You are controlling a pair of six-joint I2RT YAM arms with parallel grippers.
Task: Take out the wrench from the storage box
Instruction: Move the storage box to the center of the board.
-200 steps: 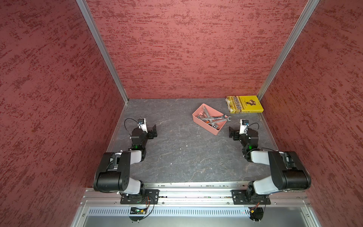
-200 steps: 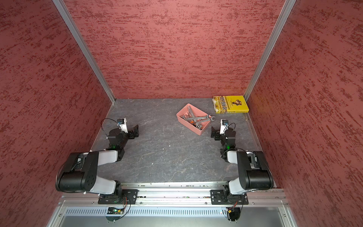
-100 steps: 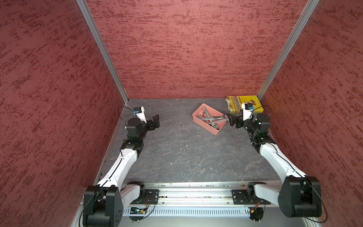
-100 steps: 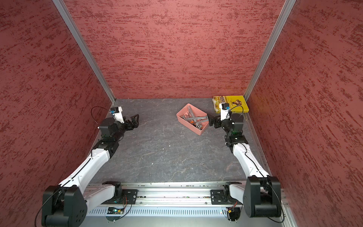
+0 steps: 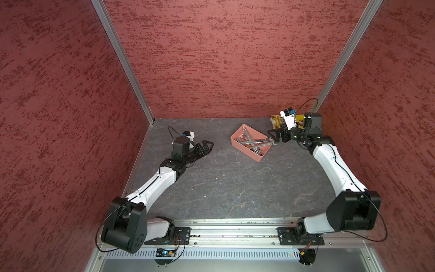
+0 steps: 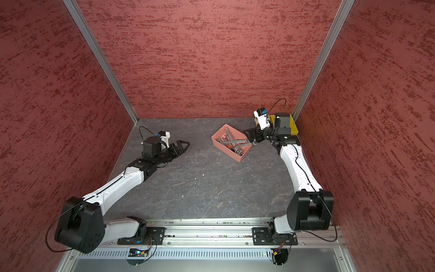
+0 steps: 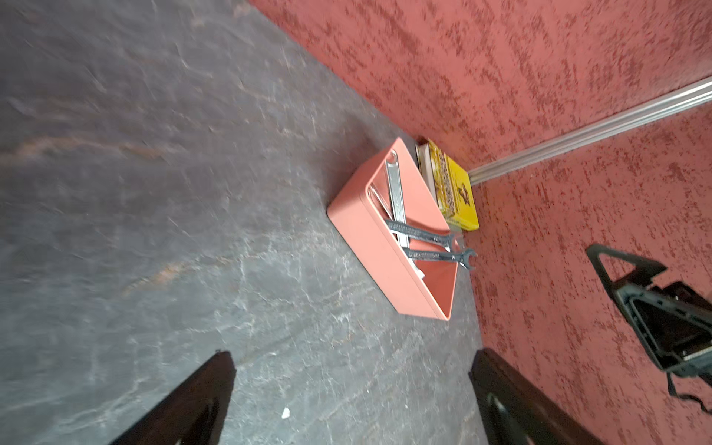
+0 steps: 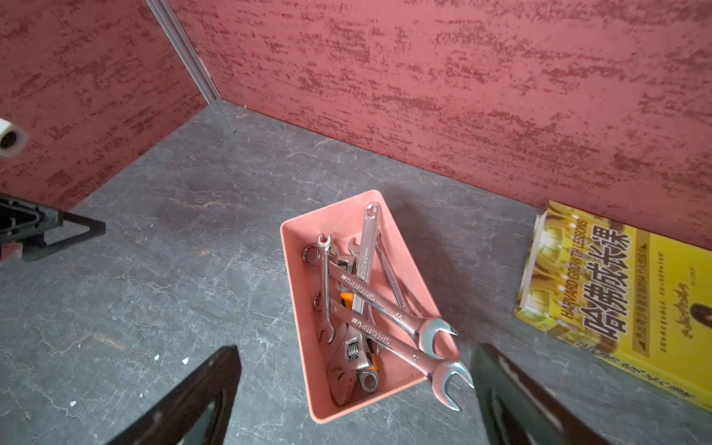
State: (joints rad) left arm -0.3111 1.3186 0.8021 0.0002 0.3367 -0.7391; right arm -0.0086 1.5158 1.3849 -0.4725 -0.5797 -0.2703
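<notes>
Wrenches (image 8: 360,304) — at least five — in one storage box (image 5: 243,152), left gripper (image 5: 210,145) and right gripper (image 5: 271,137) both spread, empty

Three rough red-textured walls (image 5: 223,58) box in a dark grey, pale-veined stone-look floor (image 5: 235,183); alu posts (image 5: 122,61) run up both back corners; metal rail (image 5: 235,232) spans the front edge w/ slotted grille (image 5: 235,253) below; light soft, even.

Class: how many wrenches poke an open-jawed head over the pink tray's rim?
2. One silver open-jawed wrench rests its head on the rim of the shallow salmon-pink plastic storage box; a second silver wrench juts past it, by the right gripper. Other wrenches lie inside, partly hidden.
</notes>
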